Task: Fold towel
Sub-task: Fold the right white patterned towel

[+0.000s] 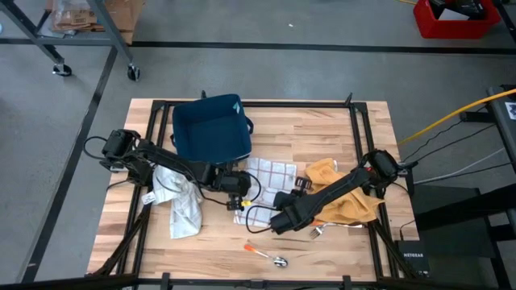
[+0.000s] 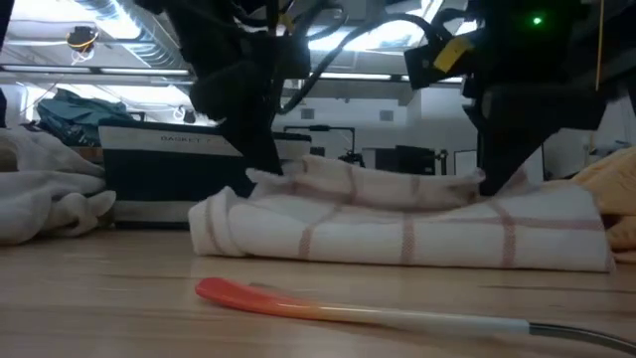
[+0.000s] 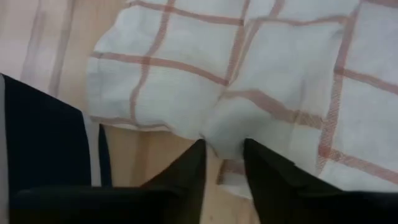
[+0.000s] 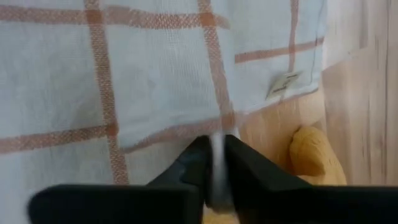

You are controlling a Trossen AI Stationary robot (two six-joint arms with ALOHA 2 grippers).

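We see the towel (image 1: 270, 179) lying mid-table, a white cloth with red checks, already doubled over on itself in the low view (image 2: 407, 234); the blue basket (image 1: 211, 129) sits just behind it, a yellow cloth (image 1: 343, 197) just to its right, a crumpled white cloth (image 1: 184, 201) to its left, and a spoon (image 2: 298, 301) lies in front.

The left gripper (image 3: 224, 163) is at the towel's left edge; its fingers stand apart, with a fold of fabric lying between the tips but not pinched. The right gripper (image 4: 214, 163) is at the right edge, near the sewn label (image 4: 285, 84); its fingers are nearly together with only a thin strip of cloth between them, and we judge the hold to be loose rather than clamped.

The towel looks light, thin and limp; it will sag and drag instead of holding shape, and layers may slide over each other. We would take it at the corners or hems, pinching both layers together, and lift both ends evenly so the fold stays square; the yellow cloth is close enough to get snagged.
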